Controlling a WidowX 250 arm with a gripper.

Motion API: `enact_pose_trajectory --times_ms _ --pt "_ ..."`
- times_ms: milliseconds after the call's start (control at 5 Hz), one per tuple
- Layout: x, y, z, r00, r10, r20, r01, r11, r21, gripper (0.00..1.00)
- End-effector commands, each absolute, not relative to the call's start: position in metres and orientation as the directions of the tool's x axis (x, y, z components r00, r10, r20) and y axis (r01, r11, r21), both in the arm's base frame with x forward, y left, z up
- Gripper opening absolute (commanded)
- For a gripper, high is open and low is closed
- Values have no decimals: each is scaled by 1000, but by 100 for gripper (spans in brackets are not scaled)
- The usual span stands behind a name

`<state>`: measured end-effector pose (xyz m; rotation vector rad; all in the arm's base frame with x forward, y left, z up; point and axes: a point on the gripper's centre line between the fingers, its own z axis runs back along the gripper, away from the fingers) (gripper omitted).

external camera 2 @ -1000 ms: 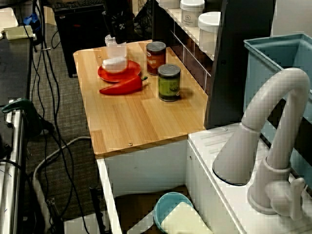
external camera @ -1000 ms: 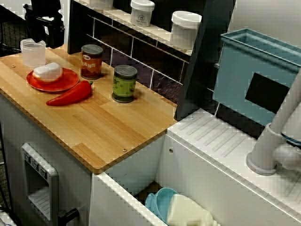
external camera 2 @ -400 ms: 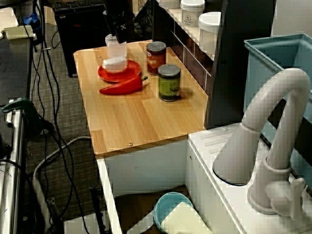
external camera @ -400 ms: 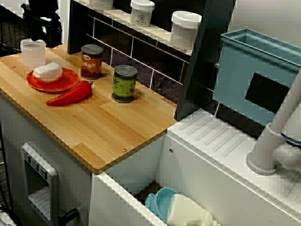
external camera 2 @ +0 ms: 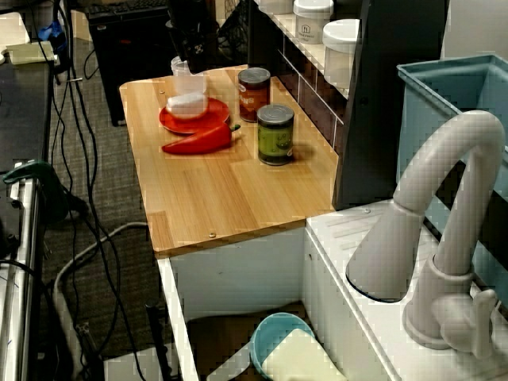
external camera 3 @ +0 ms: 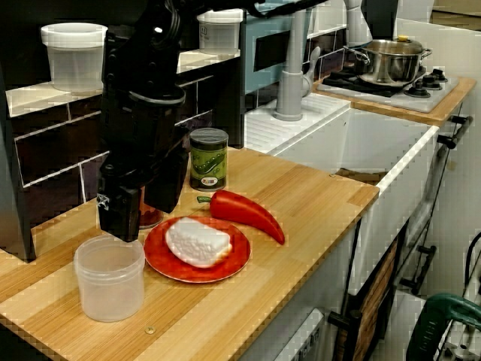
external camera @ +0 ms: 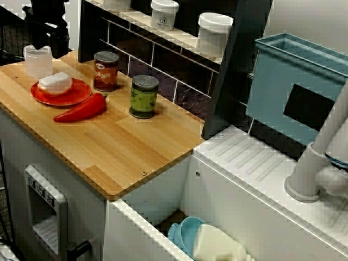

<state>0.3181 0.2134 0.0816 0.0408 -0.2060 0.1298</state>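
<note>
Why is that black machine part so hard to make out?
View from the counter's end: the black end effector shows as a dark mass, while the pot glints. View from above: it merges with the dark background.

You are looking at a small mock kitchen standing in a lab or workroom. A wooden counter [external camera: 125, 147] is running up to a white sink [external camera 2: 238, 278] with a grey tap [external camera 2: 381, 254], and a steel pot [external camera 3: 387, 64] is sitting on a hob [external camera 3: 409, 94] beyond. White jars [external camera: 215, 32] are lining a dark tiled wall [external camera: 163, 65]. Black cables [external camera 2: 77, 95] are trailing over grey carpet [external camera 2: 119, 262], and a robot's gripper [external camera 3: 139, 218] is hanging above the counter.
</note>
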Motion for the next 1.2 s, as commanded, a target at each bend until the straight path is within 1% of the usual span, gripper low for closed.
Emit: enact_pose_trajectory --times_ms 0,400,1000 --pt "323 217 89 966 104 238 -124 990 73 100" --pt "325 215 86 969 98 227 -118 990 78 100" --pt "328 214 86 970 106 217 -125 989 76 100"
